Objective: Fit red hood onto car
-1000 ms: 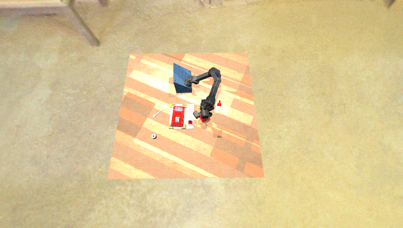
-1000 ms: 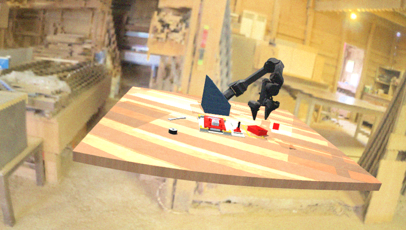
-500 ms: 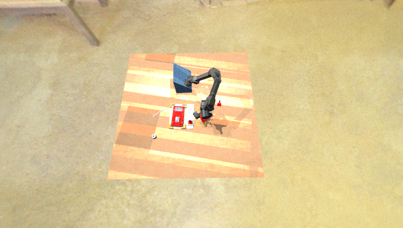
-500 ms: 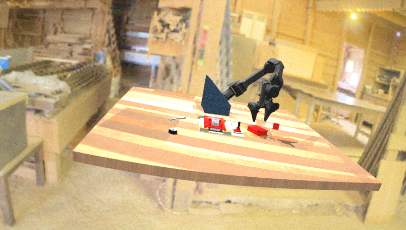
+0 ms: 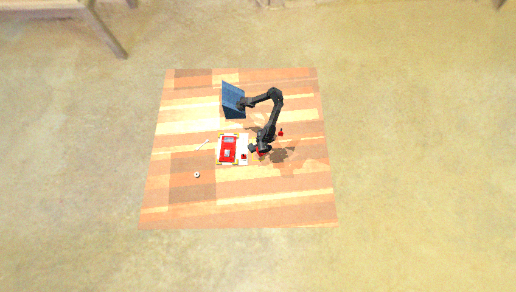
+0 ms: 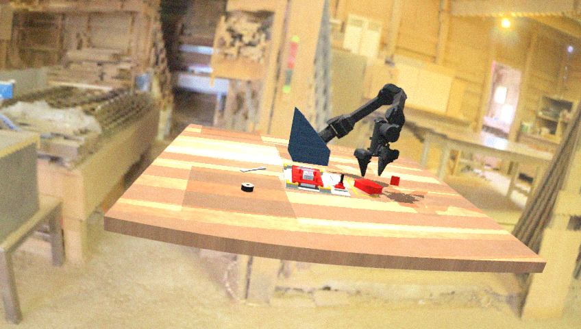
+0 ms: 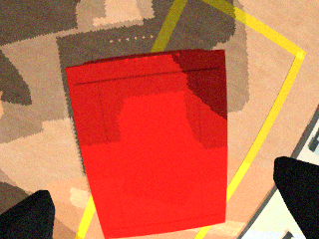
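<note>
Top view: The striped wooden surface [image 5: 238, 195] carries a white jig [image 5: 243, 142] with yellow corner marks. The red car chassis [image 5: 227, 149] sits in the jig. The arm [image 5: 272, 108] extends from a blue wedge-shaped block [image 5: 230, 101] and bends down so that the tool [image 5: 257, 147] is positioned over the red hood [image 5: 261, 151], which lies just beside the jig on the arm side. A small red block [image 5: 280, 132] stands near the arm. A white wrench-like piece [image 5: 202, 144] and a small white ring [image 5: 196, 174] lie well apart from the jig on its other side.

Exterior view: The tool [image 6: 371, 164] hangs above the hood [image 6: 368, 186] with both fingers pointing down and spread wide; the tips are clear of the hood. The hood rests flat on the surface [image 6: 285, 228], partly outside a yellow outline [image 6: 355, 190]. A red lever-like part [image 6: 340, 184] stands on the jig [image 6: 322, 189] between the chassis [image 6: 307, 175] and the hood.

Wrist view: The hood [image 7: 156, 153] fills the centre, partly shadowed, lying skewed across the yellow outline [image 7: 266, 116]. Two dark fingertips appear at the lower corners, on either side of the hood and not touching it. The tool is released and grasps nothing.
</note>
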Controlling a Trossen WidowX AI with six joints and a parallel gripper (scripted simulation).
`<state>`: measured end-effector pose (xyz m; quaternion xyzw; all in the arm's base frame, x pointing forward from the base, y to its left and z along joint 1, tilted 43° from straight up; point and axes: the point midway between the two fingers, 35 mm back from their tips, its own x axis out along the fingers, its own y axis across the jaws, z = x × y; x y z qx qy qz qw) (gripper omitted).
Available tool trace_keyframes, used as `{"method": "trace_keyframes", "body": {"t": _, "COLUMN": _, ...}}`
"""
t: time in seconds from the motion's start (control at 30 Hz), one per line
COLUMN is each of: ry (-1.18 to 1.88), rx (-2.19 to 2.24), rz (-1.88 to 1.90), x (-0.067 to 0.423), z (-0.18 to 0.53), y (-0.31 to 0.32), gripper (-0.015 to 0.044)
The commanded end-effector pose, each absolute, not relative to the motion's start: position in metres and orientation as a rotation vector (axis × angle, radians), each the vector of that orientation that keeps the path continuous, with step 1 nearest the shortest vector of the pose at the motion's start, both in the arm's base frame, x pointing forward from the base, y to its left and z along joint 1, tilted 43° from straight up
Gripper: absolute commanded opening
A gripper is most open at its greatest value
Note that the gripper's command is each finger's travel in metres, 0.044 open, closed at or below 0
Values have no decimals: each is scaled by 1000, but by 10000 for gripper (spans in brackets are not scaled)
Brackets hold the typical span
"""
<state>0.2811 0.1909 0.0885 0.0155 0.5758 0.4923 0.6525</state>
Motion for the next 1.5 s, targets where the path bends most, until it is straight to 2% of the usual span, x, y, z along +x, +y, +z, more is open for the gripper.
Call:
{"method": "trace_keyframes", "body": {"t": 0.0, "ry": 1315, "rx": 45, "rz": 1116, "x": 279, "z": 85, "y": 193, "gripper": 440}}
{"method": "trace_keyframes", "body": {"t": 1.47, "ry": 1314, "rx": 47, "rz": 1117, "x": 275, "z": 68, "y": 208, "gripper": 440}}
